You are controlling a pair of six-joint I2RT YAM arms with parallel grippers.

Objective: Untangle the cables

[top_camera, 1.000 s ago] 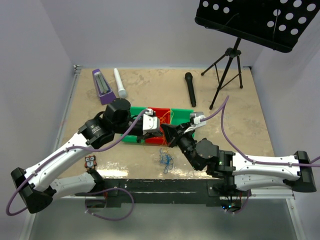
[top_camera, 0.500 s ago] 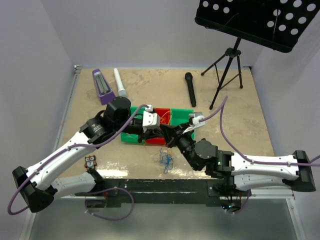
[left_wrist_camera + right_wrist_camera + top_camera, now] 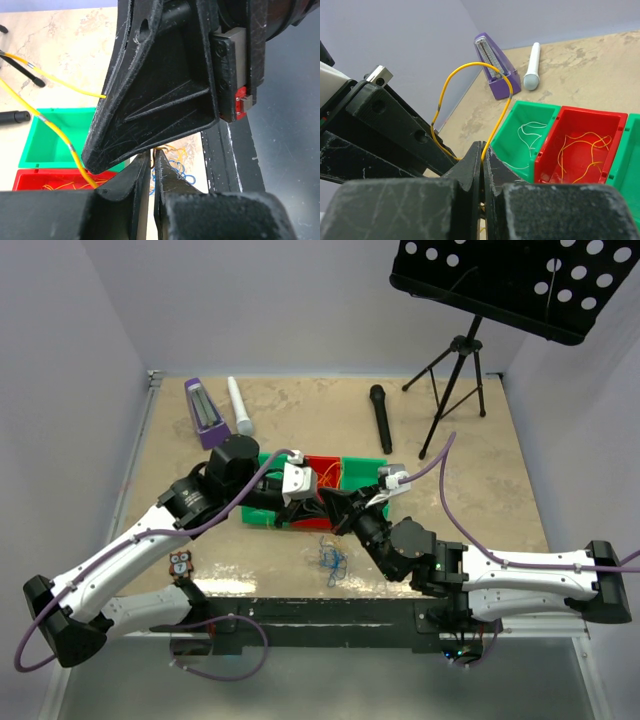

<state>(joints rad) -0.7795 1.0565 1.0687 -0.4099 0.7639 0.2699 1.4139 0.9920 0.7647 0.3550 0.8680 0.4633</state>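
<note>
The space is closed in by plain walls [image 3: 280,300] of pale lavender-grey, one at the back and one on each side. Between them a beige, marbled worktop [image 3: 480,510] is laid, edged on the left by a pale metal strip [image 3: 135,465] and along the near side by a dark bar [image 3: 330,608]. At the upper right a black music stand [image 3: 520,280] is seen – its tilted desk is pierced with round holes, and its tripod [image 3: 455,380] is planted at the far right of the worktop. Everything is lit evenly and softly; only faint shadows are cast. Below the bar a grey-green surface [image 3: 330,690] is shown, but its nature cannot be told.
</note>
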